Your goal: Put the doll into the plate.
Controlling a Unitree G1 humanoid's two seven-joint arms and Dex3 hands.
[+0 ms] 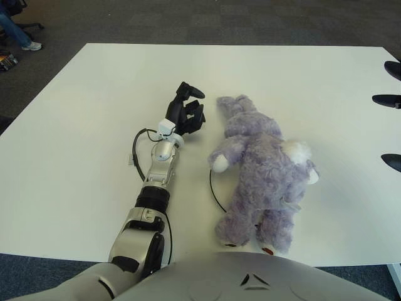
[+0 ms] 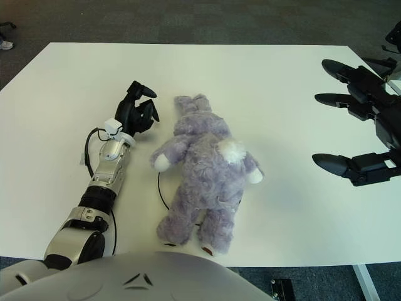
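In the left eye view, your doll (image 1: 263, 169), a grey-purple plush with white paws and a white tail, lay face down on the white table (image 1: 88, 113), near the table's front edge and a little right of its middle, head toward the far edge and feet toward the robot. Your left hand (image 1: 188, 110) sat just beside the doll's head, on its left, forearm stretched along the table, its black fingers curled inward and holding nothing. A thin black cable (image 1: 215, 191) looped on the table beside the doll's left flank. Of your right hand, only three dark fingertips (image 1: 391, 99) showed at the table's right edge.

In the right eye view, your right hand (image 2: 366, 128) appeared over the table's right edge, well apart from the doll, its three fingers spread wide and gripping nothing. No plate appeared on the table in either view. A pair of legs in jeans (image 1: 15, 28) showed on the carpet beyond the far left corner.
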